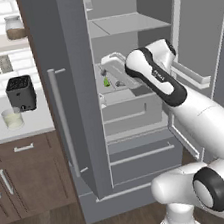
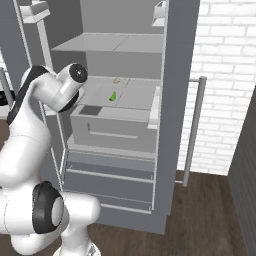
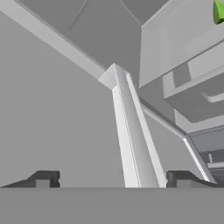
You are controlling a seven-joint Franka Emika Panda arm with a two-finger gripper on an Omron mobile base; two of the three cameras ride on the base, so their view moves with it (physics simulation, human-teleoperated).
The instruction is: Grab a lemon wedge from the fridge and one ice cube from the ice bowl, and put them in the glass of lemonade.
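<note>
Nearest the hand camera, the gripper (image 3: 105, 179) shows its two finger tips set wide apart with nothing between them; the edge of the open fridge door runs up the gap. The arm reaches toward the fridge (image 1: 79, 113), whose right-hand door is swung open.

The lemon wedge (image 2: 113, 96) lies on the middle shelf inside the fridge, above the inner drawer (image 2: 112, 127). A small beige lump (image 2: 116, 80) sits on the same shelf, farther back than the wedge. The glass of lemonade (image 1: 12, 118) stands on the counter (image 1: 10, 129) left of the fridge, just in front of the black toaster (image 1: 21, 93).

Judged step: door opened, wedge not yet approached.

Hazards from this position:
- The wedge is smaller than the fingers; a slightly offset closure could push it away across the shelf instead of gripping it.
- The hand sits close to the door edge; a direct swing toward the shelf could strike the door or the shelf front.
- The beige lump could be taken by mistake.
</note>
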